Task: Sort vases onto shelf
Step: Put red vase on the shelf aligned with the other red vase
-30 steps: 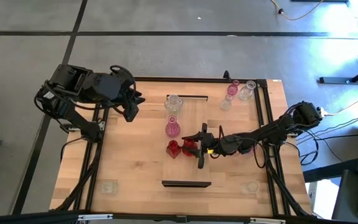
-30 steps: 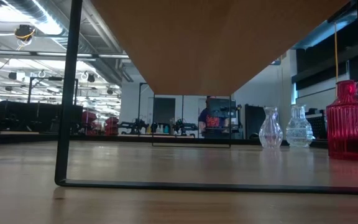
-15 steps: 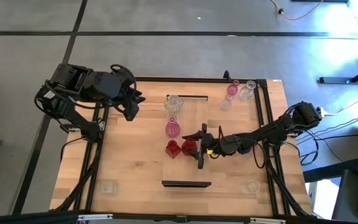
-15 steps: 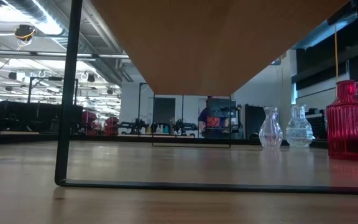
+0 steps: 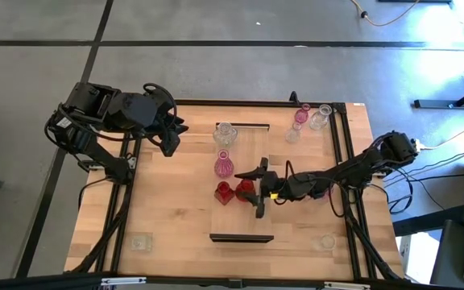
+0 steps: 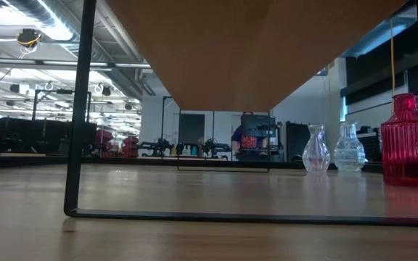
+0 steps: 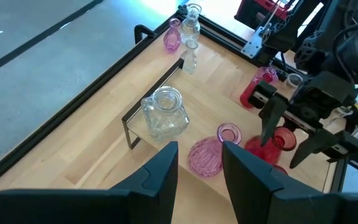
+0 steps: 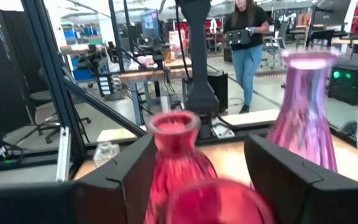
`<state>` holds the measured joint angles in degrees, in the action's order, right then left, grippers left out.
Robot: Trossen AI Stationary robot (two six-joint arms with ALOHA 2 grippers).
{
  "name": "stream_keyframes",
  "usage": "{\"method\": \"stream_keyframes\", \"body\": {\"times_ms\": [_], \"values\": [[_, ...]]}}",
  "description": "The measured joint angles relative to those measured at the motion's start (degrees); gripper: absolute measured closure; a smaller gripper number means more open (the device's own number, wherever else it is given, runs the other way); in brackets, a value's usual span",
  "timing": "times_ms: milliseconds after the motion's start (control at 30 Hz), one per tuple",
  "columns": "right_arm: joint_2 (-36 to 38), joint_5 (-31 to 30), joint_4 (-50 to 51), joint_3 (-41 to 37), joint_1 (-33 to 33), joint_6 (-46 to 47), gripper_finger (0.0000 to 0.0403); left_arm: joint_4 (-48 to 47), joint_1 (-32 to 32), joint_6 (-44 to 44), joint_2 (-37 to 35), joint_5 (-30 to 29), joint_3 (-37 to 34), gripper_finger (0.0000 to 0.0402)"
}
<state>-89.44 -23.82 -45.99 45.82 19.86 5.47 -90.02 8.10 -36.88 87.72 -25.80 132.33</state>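
The shelf [image 5: 252,221] is a light-wood board on black end frames, standing mid-table. On it stand a clear vase [image 5: 225,133], a pink vase [image 5: 224,165] and two red vases [image 5: 225,192] [image 5: 245,189]. My right gripper [image 5: 258,189] is open and level, reaching in from the table's right. Its fingers stand on either side of the nearer red vase [image 8: 216,199] without plainly touching it. My left gripper [image 7: 201,180] is open and waits over the table's far-left part [image 5: 170,138]. A pink vase [image 5: 301,115] and two clear vases [image 5: 321,117] [image 5: 292,133] stand at the far-right corner.
Clear squat vases sit near the table's near edge, one left [image 5: 141,242] and one right [image 5: 325,242]. In the low view a ribbed red vase [image 6: 405,141] and two clear vases [image 6: 316,148] [image 6: 349,147] stand on the tabletop beside the shelf's black leg [image 6: 75,145]. A person walks in the room behind [image 8: 247,43].
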Motion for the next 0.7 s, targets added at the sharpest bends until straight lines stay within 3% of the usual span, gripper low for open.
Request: {"method": "stream_keyframes", "body": {"times_ms": [167,333,567,700], "values": [[2.71,-0.57,2.54,0.51,0.00,-1.46,0.0173,0.00,0.00,-0.09,0.00,0.00,-0.02,0.0284],[11.64,-2.38,10.60,0.51,0.04,0.22,0.0173,0.00,0.22,-0.44,0.00,0.00,0.00,0.0284],[25.24,-0.21,46.13,0.57,0.04,13.90,0.0184,0.00,0.22,0.43,0.00,-0.02,-0.02,0.0284],[26.39,4.57,52.67,0.57,0.04,17.75,0.0212,0.02,0.17,1.88,0.00,-0.23,-0.02,0.0284]]}}
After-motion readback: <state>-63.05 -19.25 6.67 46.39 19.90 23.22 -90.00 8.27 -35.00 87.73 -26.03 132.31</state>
